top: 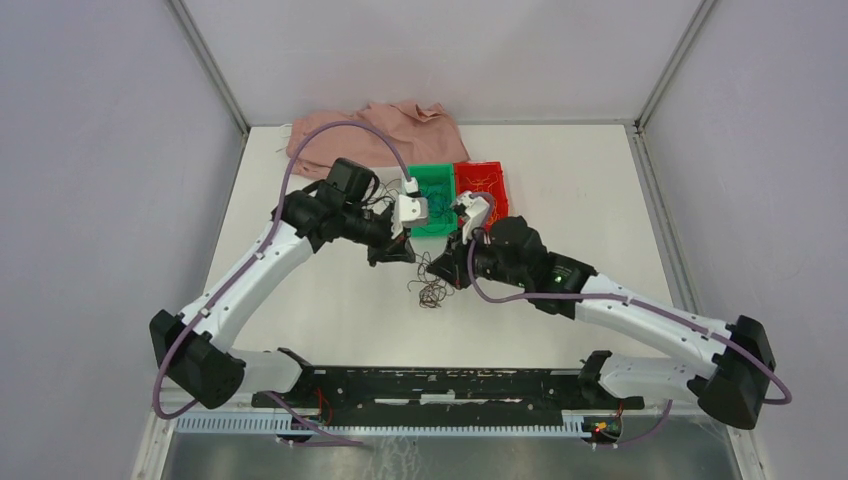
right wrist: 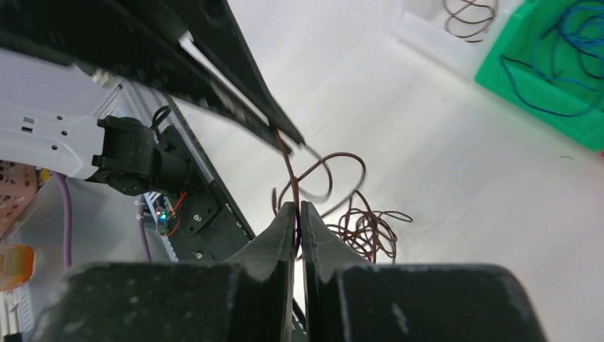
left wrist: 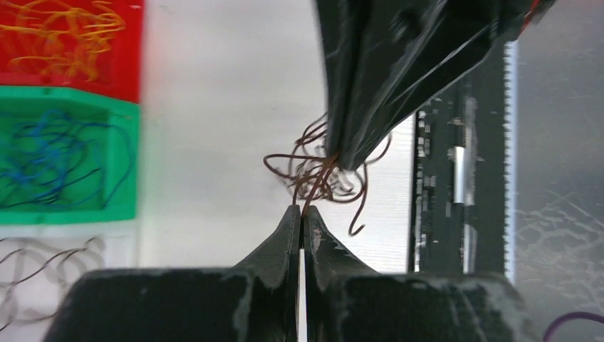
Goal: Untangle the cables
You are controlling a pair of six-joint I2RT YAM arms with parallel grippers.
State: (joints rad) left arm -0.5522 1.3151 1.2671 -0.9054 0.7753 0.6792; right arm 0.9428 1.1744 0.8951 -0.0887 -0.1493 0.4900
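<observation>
A tangle of dark brown cables [top: 432, 292] hangs between my two grippers well above the white table. My left gripper [left wrist: 303, 211] is shut on a brown strand at the bunch's near side. The same gripper [top: 407, 255] sits left of the tangle in the top view. My right gripper [right wrist: 298, 209] is shut on another brown strand [right wrist: 288, 167], which runs up to the left fingers [right wrist: 274, 125]. More brown loops [right wrist: 370, 228] hang in the air below. The right fingers [left wrist: 360, 135] press into the bunch [left wrist: 320, 178] from above in the left wrist view.
A green bin [top: 440, 232] holds blue wires and a red bin [top: 503, 190] holds orange wires, both just behind the grippers. A clear tray [left wrist: 132, 246] with brown wires lies beside the green bin [left wrist: 64, 214]. A pink cloth [top: 375, 130] lies at the back.
</observation>
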